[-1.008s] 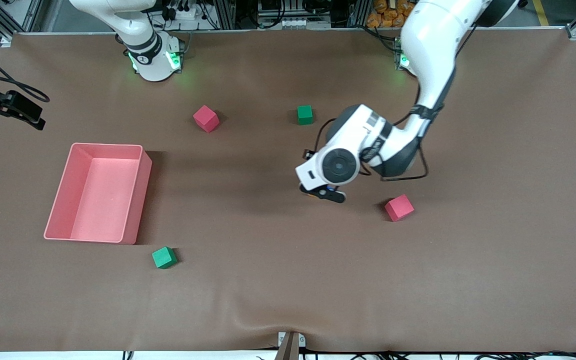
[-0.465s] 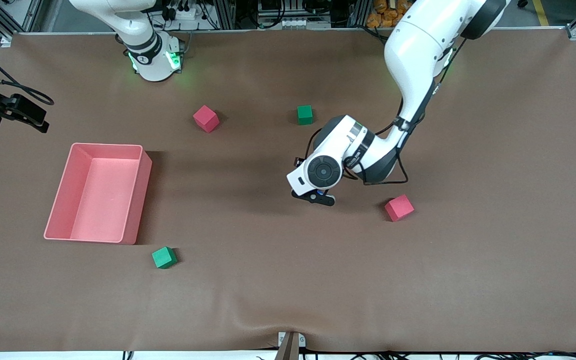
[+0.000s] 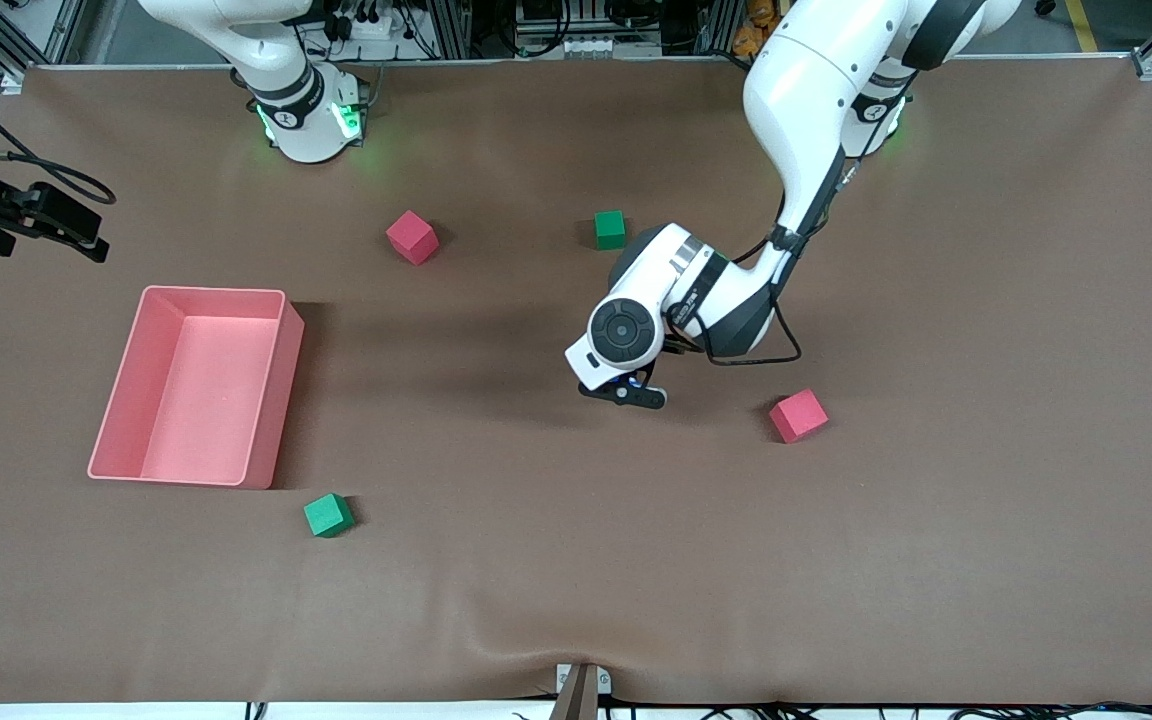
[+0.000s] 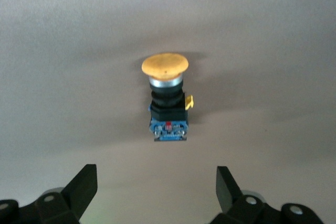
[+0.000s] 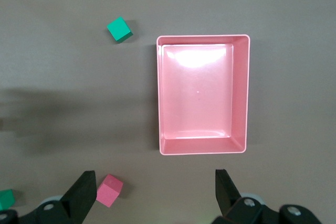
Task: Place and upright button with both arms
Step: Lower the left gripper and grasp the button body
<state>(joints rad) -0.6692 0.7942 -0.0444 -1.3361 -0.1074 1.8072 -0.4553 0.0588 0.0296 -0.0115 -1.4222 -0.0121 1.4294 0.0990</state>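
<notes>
The button has an orange cap, a black body and a blue end. In the left wrist view it rests on the brown table, ahead of my left gripper and apart from its fingers. I cannot tell whether it stands or lies. My left gripper is open and empty. In the front view it is low over the middle of the table, and the wrist hides nearly all of the button. My right gripper is open and empty. It hangs high at the right arm's end of the table.
A pink tray stands toward the right arm's end and also shows in the right wrist view. A pink cube lies near the left gripper. A green cube, another pink cube and another green cube lie around.
My left hand has moved a little toward the right arm's end and come down toward the table. The orange bit seen at its fingers no longer shows. The right gripper drifted slightly.
</notes>
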